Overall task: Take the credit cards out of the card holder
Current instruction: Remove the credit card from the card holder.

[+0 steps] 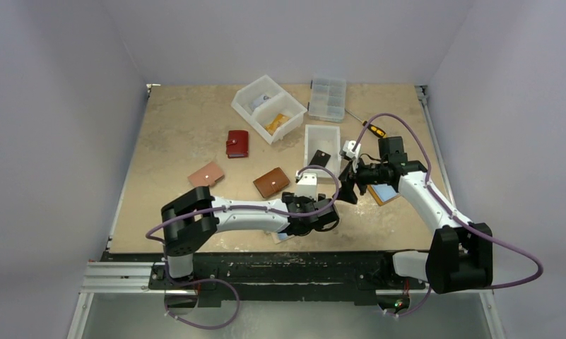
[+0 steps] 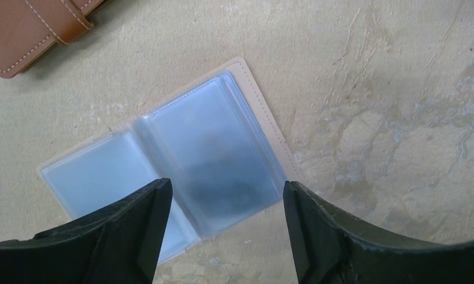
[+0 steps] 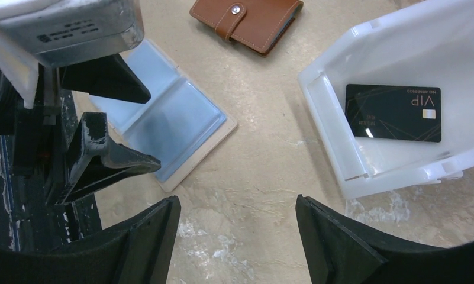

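Seen from above, three closed wallets are counted on the pale bench (image 1: 174,127): a red leather wallet (image 1: 237,143), a pink-tan leather wallet (image 1: 206,174) and a brown leather wallet (image 1: 271,183).

In the left wrist view, the left gripper (image 2: 225,195) is held with jaws wide over the open beige card holder (image 2: 205,148). Whether its cloudy sleeves hold cards cannot be told.

In the right wrist view, the right gripper (image 3: 237,207) is shown with jaws wide. One black plastic credit card (image 3: 394,112), lettered "VIP", is laid flat inside the white plastic bin (image 3: 323,112).

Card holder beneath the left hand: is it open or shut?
Open. The card holder lies spread flat, its clear plastic sleeves facing up; whether any hold a card, cannot tell.
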Motion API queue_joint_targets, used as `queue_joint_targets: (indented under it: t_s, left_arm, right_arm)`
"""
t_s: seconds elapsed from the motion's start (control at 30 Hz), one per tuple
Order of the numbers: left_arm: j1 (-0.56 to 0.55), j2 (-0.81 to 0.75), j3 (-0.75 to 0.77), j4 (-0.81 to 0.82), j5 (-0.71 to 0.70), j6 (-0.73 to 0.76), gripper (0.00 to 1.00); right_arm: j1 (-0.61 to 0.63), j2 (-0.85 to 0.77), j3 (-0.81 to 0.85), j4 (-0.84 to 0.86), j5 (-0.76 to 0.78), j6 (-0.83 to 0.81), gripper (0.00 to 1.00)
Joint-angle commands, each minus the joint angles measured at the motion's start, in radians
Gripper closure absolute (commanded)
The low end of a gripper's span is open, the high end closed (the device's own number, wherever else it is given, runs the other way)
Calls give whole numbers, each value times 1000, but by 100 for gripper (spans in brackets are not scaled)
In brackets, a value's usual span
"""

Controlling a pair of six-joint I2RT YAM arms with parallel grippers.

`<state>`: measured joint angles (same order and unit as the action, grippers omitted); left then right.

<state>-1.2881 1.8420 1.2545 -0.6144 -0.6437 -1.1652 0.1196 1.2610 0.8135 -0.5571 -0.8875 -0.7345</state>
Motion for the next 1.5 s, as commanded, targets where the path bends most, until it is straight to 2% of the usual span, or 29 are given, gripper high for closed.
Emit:
queue_joint_targets:
  t_s: [0.0, 0.47, 0.9, 1.33, 1.47]
  left_arm:
    - [17, 16, 1, 60, 30, 41, 27]
    - [57, 63, -12, 51, 83, 22, 35]
    - [72, 91, -1, 56, 136, 49, 31]
    - [82, 110, 0, 32, 172, 41, 33]
    - [83, 97, -8, 44, 183, 58, 31]
  right_arm:
    - [-9, -16, 1, 35, 4, 25, 20]
    - [-18, -3, -2, 42, -8, 26, 20]
    - [-21, 1, -4, 42, -25, 22, 20]
    - [-20, -6, -4, 37, -40, 20, 20]
    - [-20, -6, -6, 37, -46, 20, 20]
